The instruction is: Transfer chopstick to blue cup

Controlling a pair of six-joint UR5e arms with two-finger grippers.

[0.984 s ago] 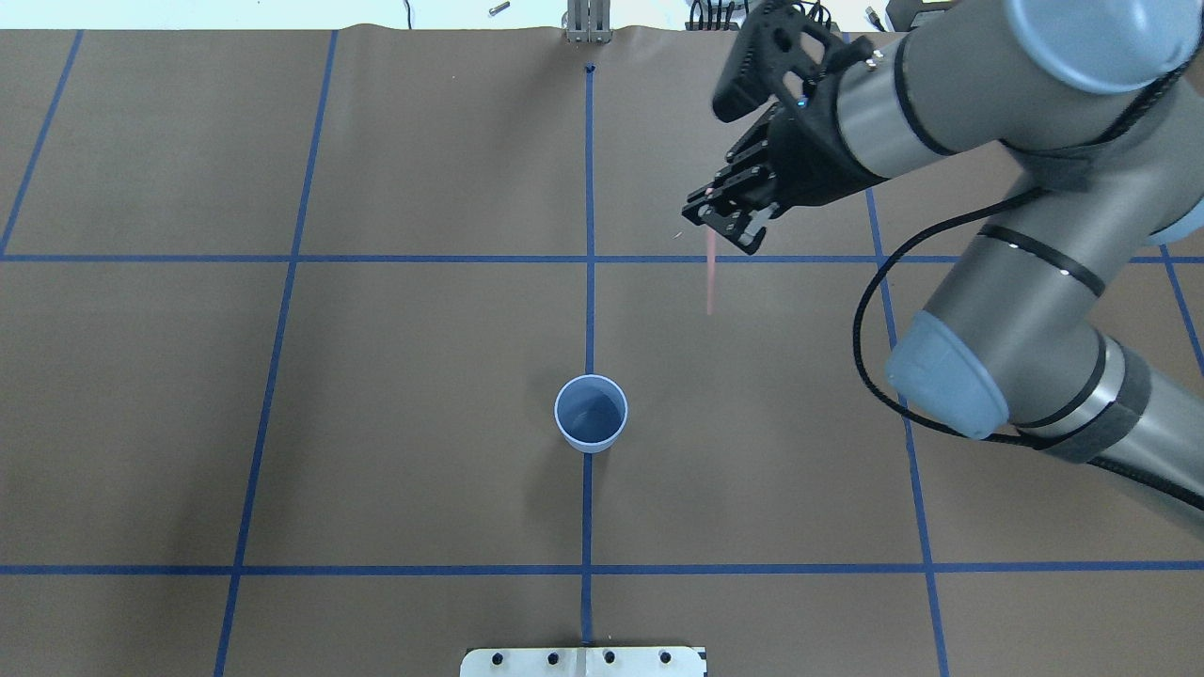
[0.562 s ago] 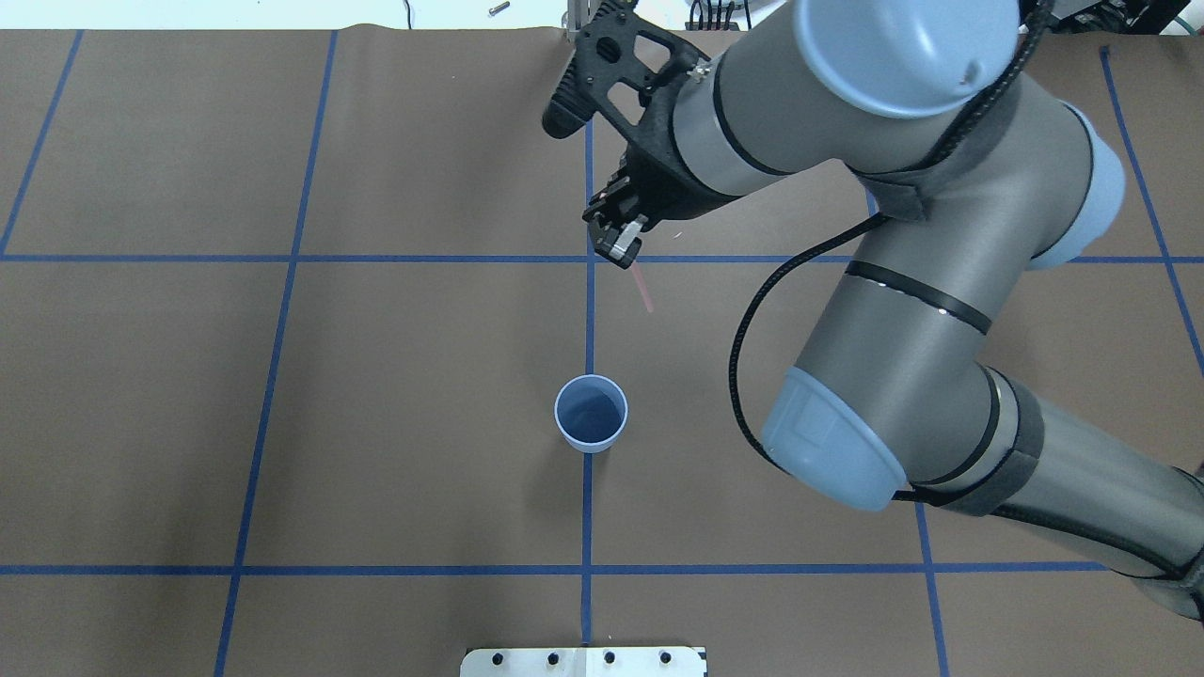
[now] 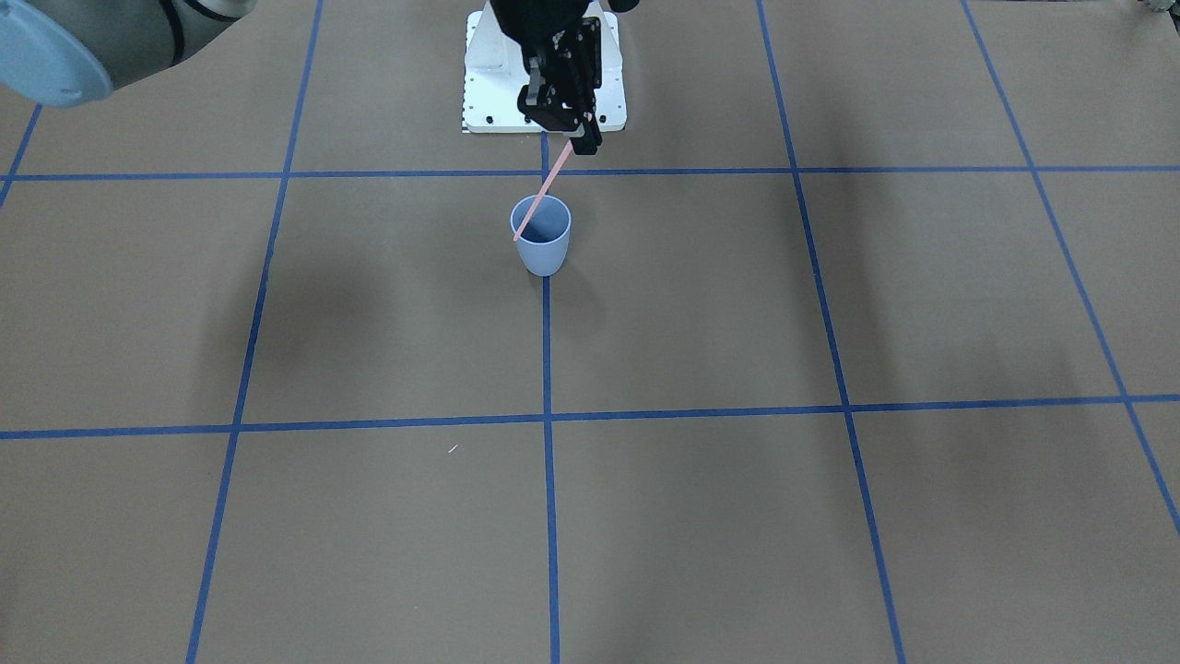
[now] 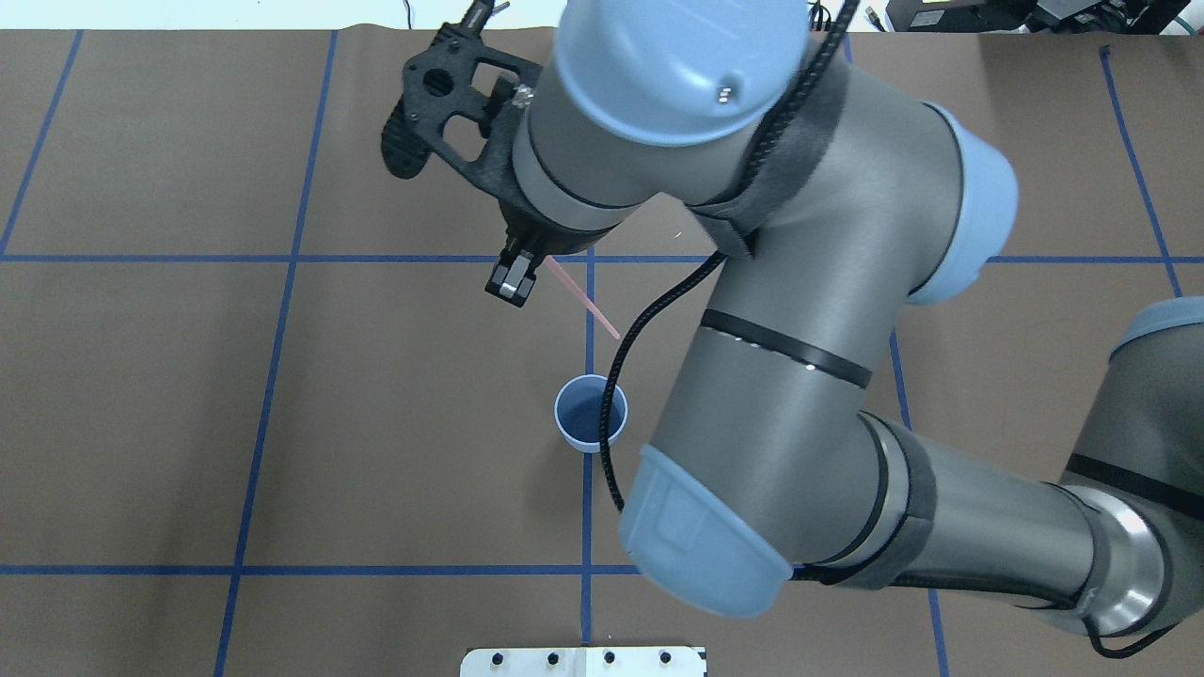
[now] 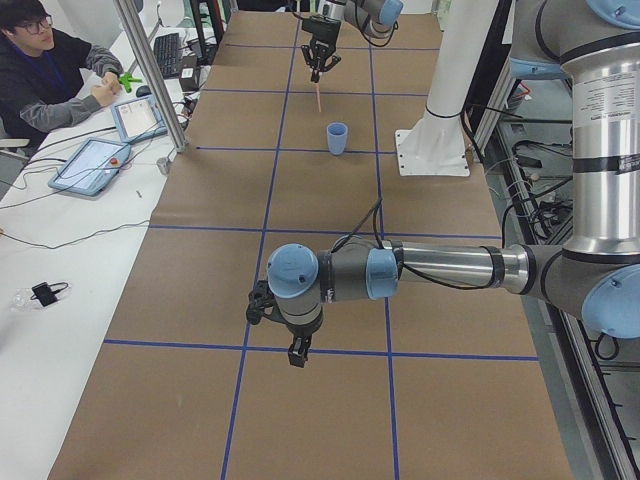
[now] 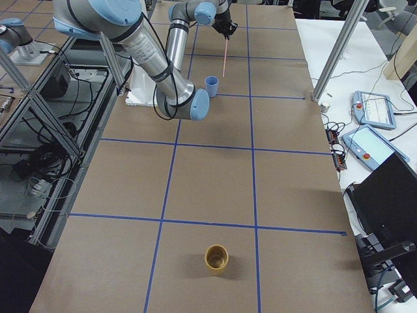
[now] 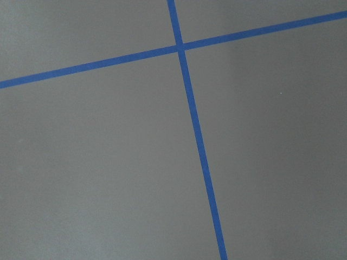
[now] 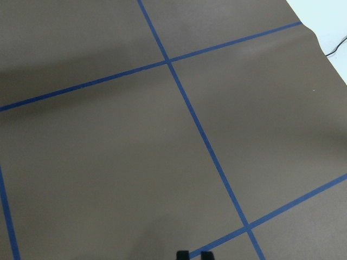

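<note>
The blue cup (image 4: 590, 414) stands upright on the centre tape line; it also shows in the front view (image 3: 541, 238) and both side views (image 5: 337, 138) (image 6: 212, 83). My right gripper (image 4: 511, 284) (image 3: 579, 138) is shut on the top end of the pale-pink chopstick (image 4: 585, 302) (image 3: 544, 194). It holds the stick in the air, slanting down toward the cup. The stick's lower end is above and beyond the cup, outside it. My left gripper (image 5: 297, 352) hangs low over the table far from the cup; I cannot tell whether it is open or shut.
The white base plate (image 4: 583, 661) lies at the near table edge behind the cup. A tan cup (image 6: 217, 259) stands at the table's far right end. An operator (image 5: 40, 70) sits by tablets (image 5: 95, 165) along the far side.
My right gripper has swung left across the centre line with the chopstick still in it. The stick now slants toward the cup. The cup has not moved.
</note>
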